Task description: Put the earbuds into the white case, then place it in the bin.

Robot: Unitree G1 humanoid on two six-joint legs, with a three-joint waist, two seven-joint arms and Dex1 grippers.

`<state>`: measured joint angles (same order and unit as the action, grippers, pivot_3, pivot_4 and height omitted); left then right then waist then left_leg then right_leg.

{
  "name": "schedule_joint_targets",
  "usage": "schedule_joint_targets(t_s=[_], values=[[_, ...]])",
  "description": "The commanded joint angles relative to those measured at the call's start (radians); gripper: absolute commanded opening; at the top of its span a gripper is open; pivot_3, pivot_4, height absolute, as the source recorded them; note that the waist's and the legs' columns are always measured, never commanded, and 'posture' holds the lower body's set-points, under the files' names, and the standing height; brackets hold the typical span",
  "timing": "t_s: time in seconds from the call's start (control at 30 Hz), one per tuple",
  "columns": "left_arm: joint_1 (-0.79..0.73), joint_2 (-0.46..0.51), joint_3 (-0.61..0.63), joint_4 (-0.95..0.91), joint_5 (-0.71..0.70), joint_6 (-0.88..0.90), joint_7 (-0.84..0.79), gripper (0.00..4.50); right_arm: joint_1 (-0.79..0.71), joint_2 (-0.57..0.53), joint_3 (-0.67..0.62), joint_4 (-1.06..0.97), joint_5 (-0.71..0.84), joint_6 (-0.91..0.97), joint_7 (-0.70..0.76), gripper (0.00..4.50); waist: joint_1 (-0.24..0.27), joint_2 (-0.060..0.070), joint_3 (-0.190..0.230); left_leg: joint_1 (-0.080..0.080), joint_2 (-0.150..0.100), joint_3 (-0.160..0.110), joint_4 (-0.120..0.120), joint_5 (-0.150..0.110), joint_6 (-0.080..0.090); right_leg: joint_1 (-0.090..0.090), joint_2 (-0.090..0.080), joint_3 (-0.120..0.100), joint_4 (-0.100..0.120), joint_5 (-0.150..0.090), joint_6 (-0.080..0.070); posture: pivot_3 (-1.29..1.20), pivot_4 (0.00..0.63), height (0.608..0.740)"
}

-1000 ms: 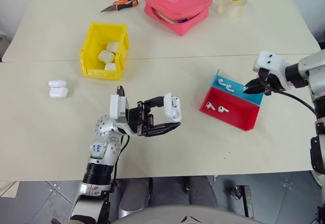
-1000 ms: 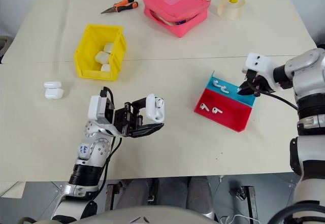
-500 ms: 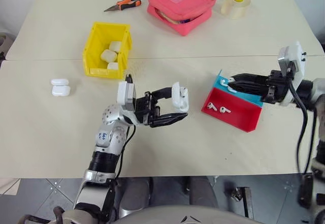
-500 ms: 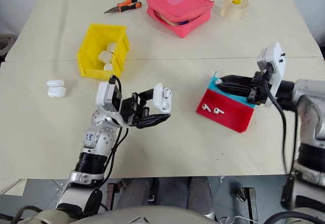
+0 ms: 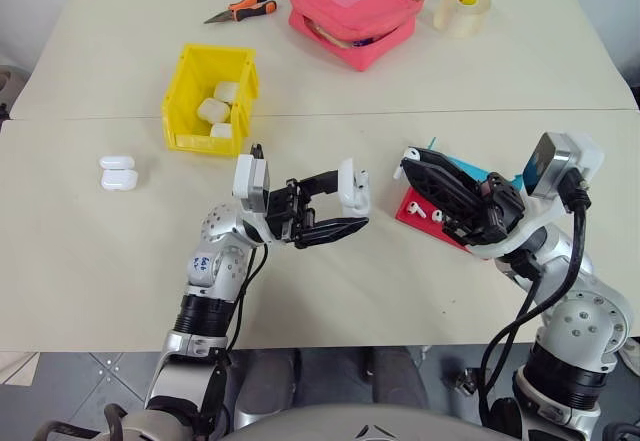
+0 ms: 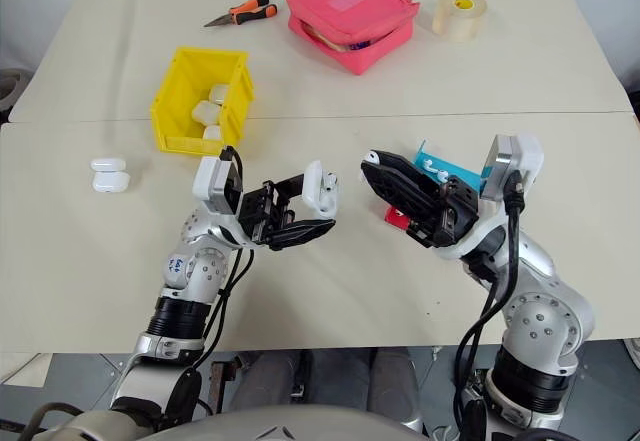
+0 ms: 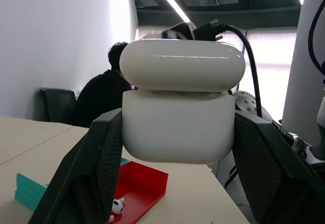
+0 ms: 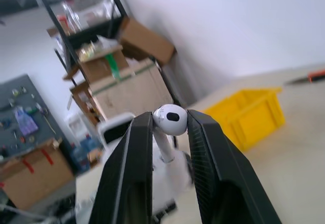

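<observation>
Your left gripper is clamped on the small glossy white rounded case, held above the table. Your right gripper pinches a tiny white stemmed earbud just beside it. Lid looks open, but the bud may jam or slip out and drop.

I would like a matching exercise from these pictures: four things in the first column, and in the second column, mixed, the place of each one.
Things:
1. white case
2. earbud
3. roll of tape
4. pliers

Places:
A. far right on the table, beside the pink pouch
B. between the fingers of the left gripper, above the table
C. far on the table, left of the pink pouch
D. pinched at the tips of the right gripper

Pairs: 1-B, 2-D, 3-A, 4-C
</observation>
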<state>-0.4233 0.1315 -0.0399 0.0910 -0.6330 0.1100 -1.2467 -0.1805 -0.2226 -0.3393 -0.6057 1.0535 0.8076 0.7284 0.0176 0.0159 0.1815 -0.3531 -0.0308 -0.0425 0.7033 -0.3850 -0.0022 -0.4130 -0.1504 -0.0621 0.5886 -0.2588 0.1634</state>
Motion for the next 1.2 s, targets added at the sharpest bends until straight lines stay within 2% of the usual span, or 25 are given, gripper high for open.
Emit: schedule_joint_targets(t_s=[0.03, 0.4, 0.77, 0.93, 0.97, 1.0, 1.07, 1.2], values=[[-0.014, -0.006, 0.012, -0.028, -0.022, 0.004, 0.015, 2.79, 0.02, 0.003, 0.047, -0.055, 0.055, -0.037, -0.029, 0.93, 0.001, 0.0, 0.0, 0.0, 0.0, 0.0, 0.0, 0.0, 0.0, 0.0, 0.0, 0.0, 0.0, 0.0, 0.0, 0.0, 0.15, 0.74], [-0.012, -0.008, 0.009, -0.04, -0.022, 0.013, 0.026, 2.79, 0.067, -0.02, 0.183, -0.023, 0.002, -0.132, -0.047, 0.93, 0.0, 0.0, 0.0, 0.0, 0.0, 0.0, 0.0, 0.0, 0.0, 0.0, 0.0, 0.0, 0.0, 0.0, 0.0, 0.0, 0.15, 0.74], [-0.016, -0.01, 0.011, -0.046, -0.023, 0.015, 0.033, 2.79, 0.081, -0.031, 0.226, 0.035, -0.038, -0.2, -0.04, 0.93, 0.0, 0.0, 0.0, 0.0, 0.0, 0.0, 0.0, 0.0, 0.0, 0.0, 0.0, 0.0, 0.0, 0.0, 0.0, 0.0, 0.15, 0.74], [-0.016, -0.012, 0.013, -0.046, -0.022, 0.012, 0.036, 2.79, 0.09, -0.082, 0.27, 0.037, -0.078, -0.191, -0.02, 0.93, 0.001, 0.0, 0.0, 0.0, 0.0, 0.0, 0.0, 0.0, 0.0, 0.0, 0.0, 0.0, 0.0, 0.0, 0.0, 0.0, 0.15, 0.74], [-0.016, -0.012, 0.013, -0.046, -0.022, 0.011, 0.036, 2.79, 0.089, -0.092, 0.276, 0.032, -0.048, -0.17, -0.021, 0.93, 0.001, 0.0, 0.0, 0.0, 0.0, 0.001, 0.0, 0.0, 0.0, 0.0, 0.0, 0.0, 0.0, 0.0, 0.0, 0.0, 0.15, 0.74], [-0.017, -0.012, 0.014, -0.044, -0.021, 0.009, 0.036, 2.79, 0.086, -0.105, 0.282, 0.027, -0.03, -0.156, -0.02, 1.27, 0.001, 0.0, 0.0, 0.0, 0.0, 0.001, 0.0, 0.0, 0.0, 0.0, 0.0, 0.0, 0.0, 0.0, 0.0, 0.0, 0.15, 0.74], [-0.019, -0.014, 0.015, -0.042, -0.02, 0.008, 0.035, 2.79, 0.083, -0.128, 0.294, 0.018, -0.012, -0.142, -0.009, 1.6, 0.001, 0.0, 0.0, 0.0, 0.0, 0.0, 0.0, 0.0, 0.0, 0.0, 0.0, 0.0, 0.0, 0.0, 0.0, 0.0, 0.15, 0.74], [-0.019, -0.008, 0.022, -0.038, -0.017, 0.009, 0.033, 2.79, 0.076, -0.167, 0.252, 0.007, -0.059, -0.208, 0.006, 2.91, 0.003, 0.0, 0.0, 0.0, 0.0, 0.001, 0.0, 0.0, 0.0, 0.0, 0.0, 0.0, -0.001, 0.0, 0.0, 0.0, 0.15, 0.74]])
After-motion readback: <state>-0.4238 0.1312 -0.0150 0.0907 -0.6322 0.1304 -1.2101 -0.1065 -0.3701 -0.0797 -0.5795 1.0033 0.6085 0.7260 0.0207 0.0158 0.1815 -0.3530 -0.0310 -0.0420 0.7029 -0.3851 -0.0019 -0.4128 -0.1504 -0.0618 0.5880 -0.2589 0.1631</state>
